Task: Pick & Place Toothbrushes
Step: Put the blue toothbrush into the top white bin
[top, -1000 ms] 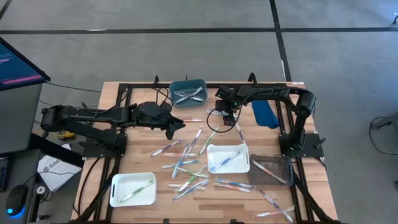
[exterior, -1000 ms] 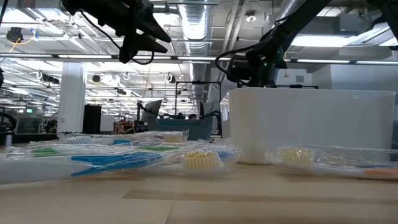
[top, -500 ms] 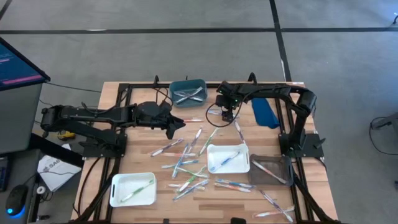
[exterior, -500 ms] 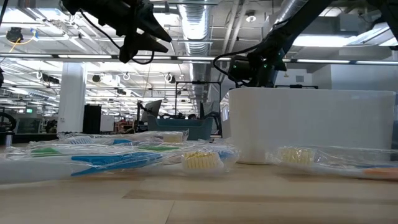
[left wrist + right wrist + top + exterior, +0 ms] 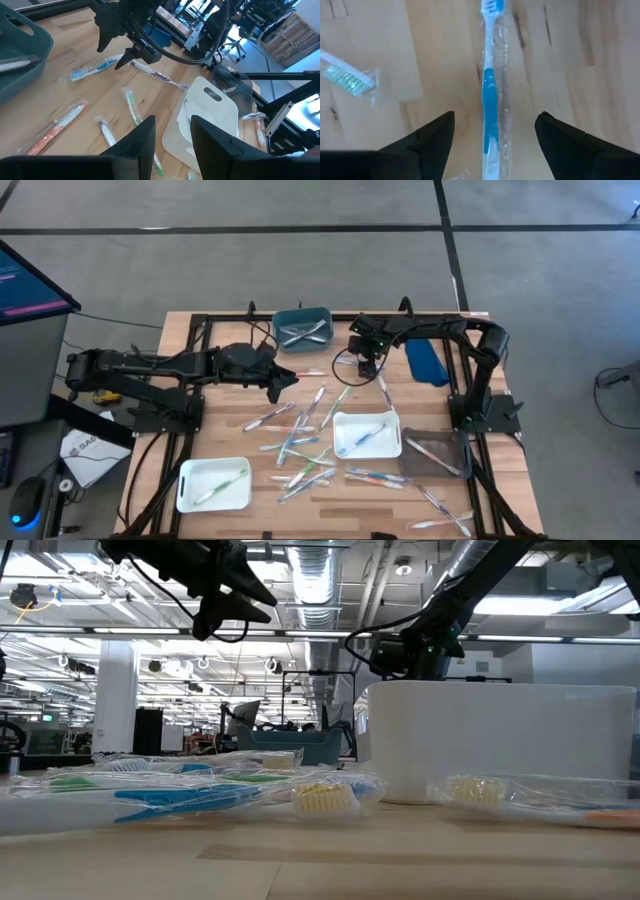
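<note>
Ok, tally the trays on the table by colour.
White trays: 2
Teal tray: 1
Clear tray: 1
Total: 4
The blue object is left out: cannot tell whether it is a tray.

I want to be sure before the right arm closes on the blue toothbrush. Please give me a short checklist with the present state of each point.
1. Right hand open: ok.
2. Blue toothbrush lies between its fingers, roughly centred: ok.
3. Fingers touching the wrapper: cannot tell.
4. Neighbouring green toothbrush clear of the fingers: ok.
5. Left hand away from the right hand, nothing between its fingers: ok.
6. White tray has free room: ok.
</note>
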